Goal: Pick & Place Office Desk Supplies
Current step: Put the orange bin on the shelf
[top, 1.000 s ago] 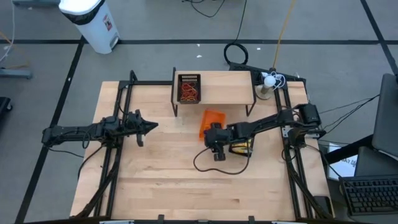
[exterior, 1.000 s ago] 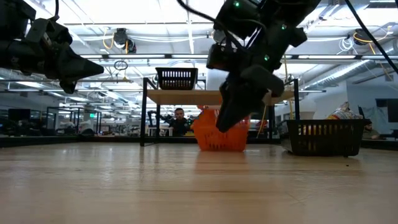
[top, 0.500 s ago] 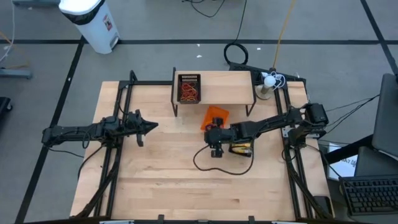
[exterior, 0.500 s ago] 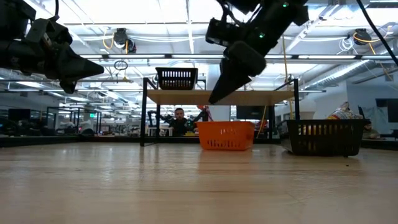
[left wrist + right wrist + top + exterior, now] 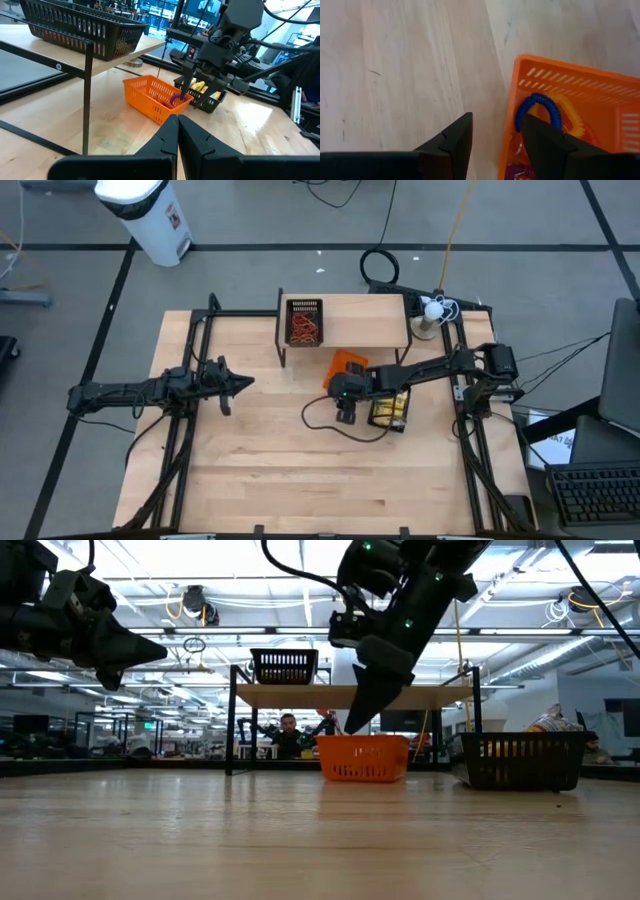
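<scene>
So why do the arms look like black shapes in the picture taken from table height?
Low view: bright ceiling lights behind backlight the right gripper above the orange tray. Right wrist view: its fingers look soft; the blue ring is sharper.

Two black mesh trays: one (image 5: 304, 321) on the shelf at upper centre, one (image 5: 390, 411) on the bench right of centre. One orange tray (image 5: 344, 366). Two arms. One blue ring (image 5: 538, 107) visible.
</scene>
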You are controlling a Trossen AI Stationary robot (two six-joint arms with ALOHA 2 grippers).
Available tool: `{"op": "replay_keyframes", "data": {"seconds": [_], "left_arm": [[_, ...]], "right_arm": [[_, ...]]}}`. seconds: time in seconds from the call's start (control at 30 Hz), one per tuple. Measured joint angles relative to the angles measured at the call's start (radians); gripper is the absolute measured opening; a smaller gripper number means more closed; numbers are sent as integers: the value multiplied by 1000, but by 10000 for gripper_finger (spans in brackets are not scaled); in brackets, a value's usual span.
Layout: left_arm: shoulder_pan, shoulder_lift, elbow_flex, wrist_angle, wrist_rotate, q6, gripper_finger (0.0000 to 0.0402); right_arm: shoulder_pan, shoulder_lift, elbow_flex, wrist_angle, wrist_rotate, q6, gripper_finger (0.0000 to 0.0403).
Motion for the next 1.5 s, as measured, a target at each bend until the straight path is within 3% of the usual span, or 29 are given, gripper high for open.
{"op": "replay_keyframes", "data": {"seconds": [0.37, 0.67, 0.83, 1.03, 1.2, 1.4, 1.5], "left_arm": [[0, 0, 0, 0, 0, -11, 5], [0, 0, 0, 0, 0, -11, 5], [0, 0, -1, 0, 1, -11, 5], [0, 0, -1, -1, 1, -12, 5], [0, 0, -1, -1, 1, -14, 5], [0, 0, -1, -4, 21, -14, 5], [0, 5, -1, -4, 26, -14, 5]], "right_arm": [[-29, 27, -2, -31, 26, 12, 148], [-31, 68, -5, -20, -24, 20, 153], [-32, 65, -3, -1, -4, 20, 113], [-44, 64, -3, 2, -102, 16, 14], [-14, 49, -3, -26, -97, -53, 7], [110, -31, -3, -56, -101, -135, 3], [180, -79, 18, -54, -45, -154, 2]]}}
